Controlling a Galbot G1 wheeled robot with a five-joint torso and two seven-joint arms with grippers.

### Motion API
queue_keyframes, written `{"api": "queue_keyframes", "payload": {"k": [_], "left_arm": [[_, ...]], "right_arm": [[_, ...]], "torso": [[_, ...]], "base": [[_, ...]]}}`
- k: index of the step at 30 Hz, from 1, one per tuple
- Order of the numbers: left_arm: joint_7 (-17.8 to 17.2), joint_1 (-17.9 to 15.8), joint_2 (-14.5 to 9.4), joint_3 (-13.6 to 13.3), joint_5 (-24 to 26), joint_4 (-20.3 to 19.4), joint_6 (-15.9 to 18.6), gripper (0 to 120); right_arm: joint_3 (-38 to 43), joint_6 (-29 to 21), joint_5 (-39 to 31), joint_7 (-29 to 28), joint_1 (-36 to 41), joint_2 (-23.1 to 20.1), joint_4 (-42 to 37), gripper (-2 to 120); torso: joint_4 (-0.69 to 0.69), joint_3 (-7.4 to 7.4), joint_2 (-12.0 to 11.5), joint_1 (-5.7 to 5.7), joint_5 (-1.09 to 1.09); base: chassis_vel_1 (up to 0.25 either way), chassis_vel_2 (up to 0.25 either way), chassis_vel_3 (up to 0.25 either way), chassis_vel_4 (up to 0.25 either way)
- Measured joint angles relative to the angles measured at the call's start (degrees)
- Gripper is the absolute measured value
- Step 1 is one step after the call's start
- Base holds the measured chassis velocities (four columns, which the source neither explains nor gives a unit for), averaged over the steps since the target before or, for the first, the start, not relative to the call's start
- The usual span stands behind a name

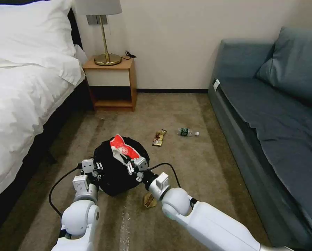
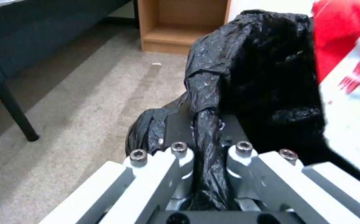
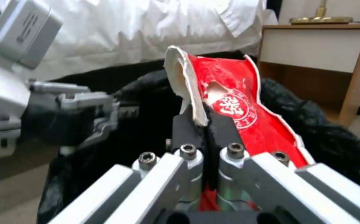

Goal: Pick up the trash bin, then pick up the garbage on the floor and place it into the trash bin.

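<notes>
both arms reach forward and down, the left tool [image 1: 99, 166] clamped on black plastic and the right tool [image 1: 130, 166] pinched closed on a red-and-white wrapper.

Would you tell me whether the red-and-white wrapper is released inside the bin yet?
Not released: the right gripper is shut on the red-and-white wrapper, which sticks up above the trash bin's black-lined mouth.

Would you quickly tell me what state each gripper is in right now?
Left gripper: shut on the black bag at the rim of the trash bin.
Right gripper: shut on the red-and-white wrapper, over the bin's mouth.
</notes>
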State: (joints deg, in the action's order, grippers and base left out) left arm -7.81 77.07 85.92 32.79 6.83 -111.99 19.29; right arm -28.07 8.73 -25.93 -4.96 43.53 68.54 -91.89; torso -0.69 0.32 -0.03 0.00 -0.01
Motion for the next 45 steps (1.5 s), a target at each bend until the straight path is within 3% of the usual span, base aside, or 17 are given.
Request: {"api": "queue_keyframes", "payload": {"k": [2,8,13,14,17,19,20,22,24,26,32,35,37,42,45], "left_arm": [[-0.02,-0.01,0.07,-0.05,-0.12,-0.01,0.00,4],[-0.08,-0.01,0.24,-0.18,-0.33,-0.07,0.00,4],[-0.10,0.26,0.25,-0.29,-0.42,-0.27,0.00,4],[-0.10,0.45,0.23,-0.26,-0.48,-0.43,0.00,4],[-0.10,0.57,0.18,-0.16,-0.49,-0.54,0.00,4],[-0.12,0.76,0.02,0.17,-0.49,-0.85,0.01,4],[-0.12,0.76,0.02,0.17,-0.49,-0.85,0.01,4],[-0.12,0.78,-0.03,0.53,-0.48,-0.99,0.03,4],[-0.12,0.79,-0.04,0.76,-0.42,-1.05,0.03,4],[-0.11,0.88,-0.05,1.70,-0.04,-1.22,0.03,4],[-0.12,0.69,-0.09,3.39,0.83,-1.38,0.03,4],[-0.09,0.50,-0.09,4.28,1.35,-1.65,0.03,4],[0.14,0.40,0.23,5.21,1.70,-1.81,0.03,4],[0.42,0.13,0.62,7.17,2.25,-1.81,-0.41,4],[0.69,0.09,0.49,7.37,2.78,-1.77,-0.49,4]], "right_arm": [[-0.10,0.00,0.47,0.13,0.05,-0.12,0.02,0],[-0.11,0.03,1.36,0.56,0.54,-0.74,-0.06,26],[-0.11,0.05,1.39,0.66,0.66,-0.76,-0.14,39],[-0.13,0.07,1.47,0.71,0.64,-0.70,-0.14,48],[-0.11,0.09,1.52,0.73,0.53,-0.58,-0.14,51],[0.92,0.04,1.56,0.54,-0.13,-0.03,-0.37,63],[0.92,0.04,1.56,0.54,-0.13,-0.03,-0.37,63],[2.99,-1.21,0.67,-0.97,-1.16,0.54,-0.72,77],[3.82,-2.14,-0.06,-2.07,-1.54,0.59,-1.12,80],[5.93,-5.24,-2.27,-5.39,-2.10,0.28,-2.70,92],[8.78,-10.01,-4.83,-11.16,-2.81,-0.50,-3.61,99],[10.19,-14.54,-10.05,-16.25,-3.47,-1.16,-4.01,100],[10.38,-18.99,-19.73,-23.14,-4.65,-1.28,-3.87,100],[7.70,-20.71,-25.98,-30.49,-6.62,-1.29,1.55,100],[6.09,-20.54,-25.89,-31.11,-6.82,-1.01,5.09,100]], "torso": [[0.00,0.00,0.00,0.00,0.00],[0.00,0.00,0.00,0.00,0.00],[0.00,0.00,0.00,0.00,0.00],[0.00,0.00,0.00,0.00,0.00],[0.00,0.00,0.00,0.00,0.00],[0.00,0.00,0.00,0.00,0.00],[0.00,0.00,0.00,0.00,0.00],[0.00,0.00,0.00,0.00,0.01],[0.00,0.00,0.00,0.00,0.00],[0.00,0.00,0.00,0.00,0.00],[0.00,0.00,0.00,0.00,0.00],[-0.01,0.00,0.00,0.00,0.00],[-0.01,0.00,0.00,0.00,0.01],[0.00,0.00,0.00,0.01,0.00],[0.01,0.00,0.00,0.00,0.00]], "base": [[0.000,0.000,0.000,0.000],[0.000,0.000,0.000,0.000],[0.000,0.000,0.000,0.000],[0.000,0.000,0.000,0.000],[0.000,0.000,0.000,0.000],[0.000,0.000,0.000,0.000],[0.000,0.000,0.000,0.000],[0.000,0.000,0.000,0.000],[0.000,0.000,0.000,0.000],[0.000,0.000,0.000,0.000],[0.000,0.000,0.000,0.000],[0.000,0.000,0.000,0.000],[0.000,0.000,0.000,0.000],[0.000,0.000,0.000,0.000],[0.000,0.000,0.000,0.000]]}}
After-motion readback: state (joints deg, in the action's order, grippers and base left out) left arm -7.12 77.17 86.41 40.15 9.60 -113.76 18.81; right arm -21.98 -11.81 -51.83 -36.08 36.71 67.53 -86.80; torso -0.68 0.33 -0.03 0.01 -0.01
